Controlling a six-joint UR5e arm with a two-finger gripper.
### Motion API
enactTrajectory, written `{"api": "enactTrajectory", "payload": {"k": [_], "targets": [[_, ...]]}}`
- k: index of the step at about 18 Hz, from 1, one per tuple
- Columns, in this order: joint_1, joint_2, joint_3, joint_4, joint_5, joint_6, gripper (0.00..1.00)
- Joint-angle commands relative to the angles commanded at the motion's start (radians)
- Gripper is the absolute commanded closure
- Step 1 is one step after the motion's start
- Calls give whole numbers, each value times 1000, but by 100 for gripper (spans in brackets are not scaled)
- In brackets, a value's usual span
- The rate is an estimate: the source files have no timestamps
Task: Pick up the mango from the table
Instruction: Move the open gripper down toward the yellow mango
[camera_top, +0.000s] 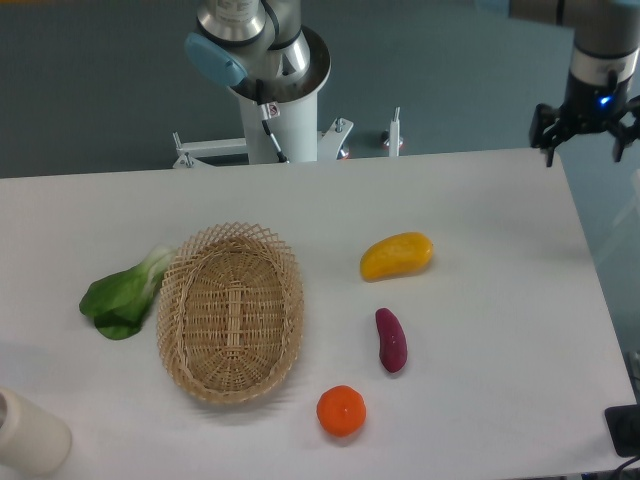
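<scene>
The mango (397, 256) lies on the white table (500, 220), right of centre, with nothing touching it. It is a smooth oblong fruit, yellow with a warmer orange tint toward its right end, slightly curved and lying nearly crosswise, its right end a little higher in the picture. Just below it is a small dark purple sweet potato (390, 339), and lower again a round orange (341, 411). To the mango's left sits an oval wicker basket (231, 311), with a green leafy vegetable (124, 294) beside the basket's left rim. A pale cylinder (28, 433) shows at the bottom left corner.

The gripper (582, 138) hangs above the table's far right corner, well apart from the mango and above the surface. Its two dark fingers (546, 125) stand spread wide with nothing between them.
</scene>
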Motion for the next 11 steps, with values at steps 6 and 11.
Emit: {"api": "enactTrajectory", "payload": {"k": [6,11], "targets": [[29,83,-183,0,-11,323,0],[-35,104,-253,-2,-38,387,0]]}}
